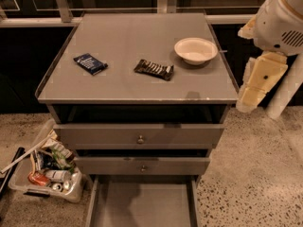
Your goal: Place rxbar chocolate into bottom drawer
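The rxbar chocolate (153, 69) is a slim dark bar with pale lettering. It lies flat near the middle of the grey cabinet top (137, 41). The bottom drawer (142, 203) is pulled out at the foot of the cabinet, a shallow grey tray with nothing showing inside. My gripper (250, 98) hangs off the cabinet's right side, beside its front right corner and below my white arm (279, 18). It is well to the right of the bar, touches nothing and holds nothing.
A dark blue flat packet (90, 63) lies on the left of the top and a white bowl (195, 50) at the right rear. Two upper drawers with round knobs (140, 139) stand slightly open. A clear bin of clutter (47, 167) sits on the floor at left.
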`<state>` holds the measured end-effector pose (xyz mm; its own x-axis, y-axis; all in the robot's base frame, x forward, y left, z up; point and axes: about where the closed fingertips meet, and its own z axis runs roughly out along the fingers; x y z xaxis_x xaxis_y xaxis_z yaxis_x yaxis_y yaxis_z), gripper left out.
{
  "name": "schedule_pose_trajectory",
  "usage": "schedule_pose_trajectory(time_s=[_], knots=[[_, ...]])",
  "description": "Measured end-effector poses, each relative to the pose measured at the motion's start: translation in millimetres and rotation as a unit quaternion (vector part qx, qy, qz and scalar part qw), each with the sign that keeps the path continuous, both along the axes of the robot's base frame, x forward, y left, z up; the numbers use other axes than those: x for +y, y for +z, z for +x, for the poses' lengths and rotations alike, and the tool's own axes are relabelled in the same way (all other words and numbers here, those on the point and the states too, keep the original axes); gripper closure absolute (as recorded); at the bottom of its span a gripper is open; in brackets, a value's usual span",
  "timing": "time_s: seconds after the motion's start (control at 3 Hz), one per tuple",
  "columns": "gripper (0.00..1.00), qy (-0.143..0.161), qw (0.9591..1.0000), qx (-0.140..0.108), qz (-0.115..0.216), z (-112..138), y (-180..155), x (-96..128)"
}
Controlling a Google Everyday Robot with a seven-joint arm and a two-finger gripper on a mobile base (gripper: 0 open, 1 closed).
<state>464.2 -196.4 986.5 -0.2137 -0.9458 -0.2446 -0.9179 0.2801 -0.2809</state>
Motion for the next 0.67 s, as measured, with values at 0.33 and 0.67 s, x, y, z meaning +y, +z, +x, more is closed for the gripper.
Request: schedule_pose_trajectory(time_s=[0.33,0.67], knots=[[0.00,0.007,0.9997,-0.013,0.020,24,4,13],[0.00,0.016,0.9980,-0.028,0.054,51,7,22]])
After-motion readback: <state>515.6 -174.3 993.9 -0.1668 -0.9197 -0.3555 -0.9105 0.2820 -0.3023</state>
